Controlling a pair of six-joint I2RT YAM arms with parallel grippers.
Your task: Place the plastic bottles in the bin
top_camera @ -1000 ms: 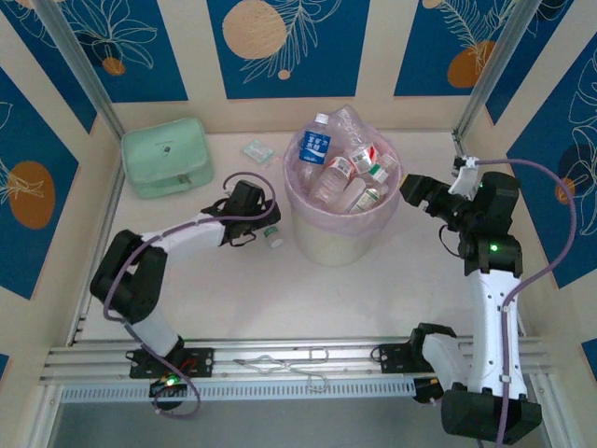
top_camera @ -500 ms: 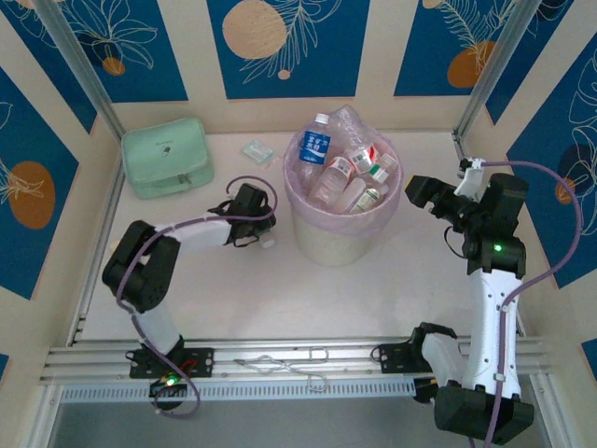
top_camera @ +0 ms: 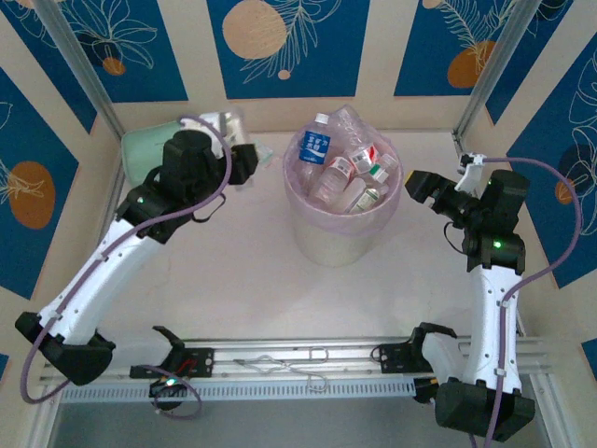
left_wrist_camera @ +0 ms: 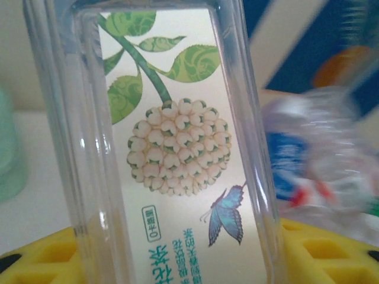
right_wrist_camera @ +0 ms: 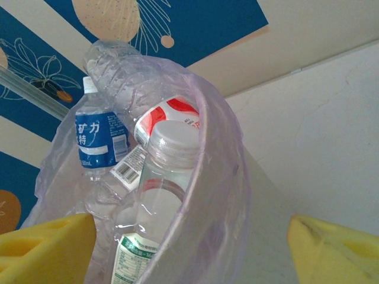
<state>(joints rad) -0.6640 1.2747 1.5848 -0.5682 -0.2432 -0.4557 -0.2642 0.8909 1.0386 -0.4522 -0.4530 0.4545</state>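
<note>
Since the bin [top_camera: 326,245] at frame centre is heaped w/ plastic bottles [top_camera: 347,168] past its rim, I judge the task nearly done. Left gripper [top_camera: 241,164], upper left of the top view beside the mint pouch [top_camera: 138,149], is clamped on the flower-label bottle [left_wrist_camera: 177,148], which spans the left wrist frame between the yellow pads [left_wrist_camera: 41,263]; prob. the last to go in. Right gripper [top_camera: 420,187], right of the bin, has jaws apart, nothing btwn them. Labels: the held one shows a white pom-pom flower, green leaves, a blue butterfly, Chinese txt sideways. In the bin, the blue-label bottle [right_wrist_camera: 98,139] carries white Chinese chars; the red-and-white-label bottle [right_wrist_camera: 169,118] lies next to it.
</note>
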